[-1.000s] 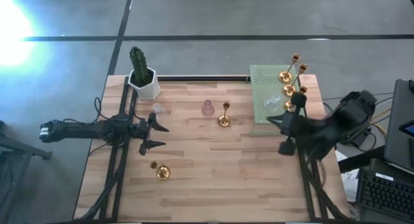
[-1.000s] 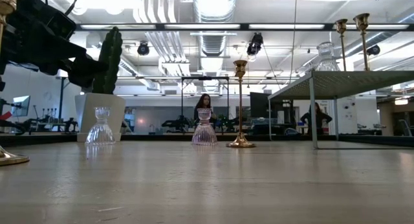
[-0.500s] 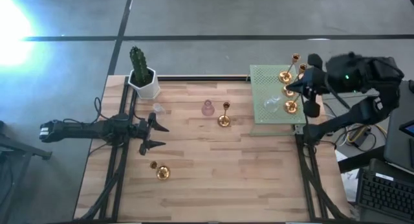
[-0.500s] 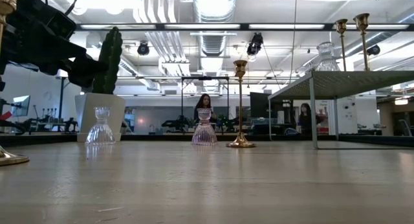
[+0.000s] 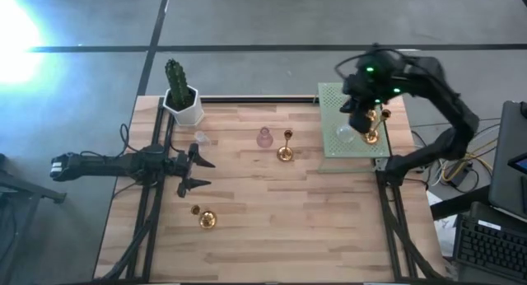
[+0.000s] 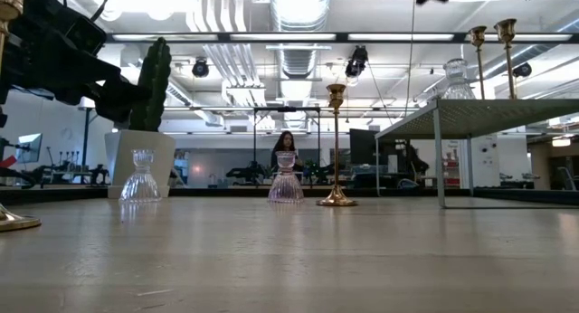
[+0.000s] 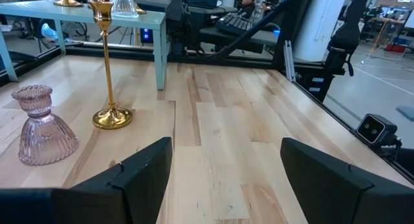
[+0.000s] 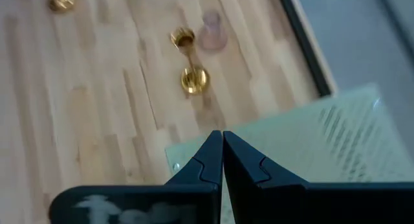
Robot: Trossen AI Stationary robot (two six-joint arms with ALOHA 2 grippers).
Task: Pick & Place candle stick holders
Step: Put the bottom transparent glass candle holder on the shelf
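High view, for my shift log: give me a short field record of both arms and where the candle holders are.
left gripper: open, parked at table's left side
right gripper: shut, empty, above the green stand
gold holder: upright, mid-table
pink glass holder: beside it, apart
clear glass holder: near cactus pot
second gold holder: front left
on stand: more gold holders, partly hidden

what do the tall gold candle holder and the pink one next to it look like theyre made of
The tall gold candle holder looks like polished metal, perhaps brass: it is shiny and mirrors the light. The pink holder looks like ribbed glass: you can see through it.
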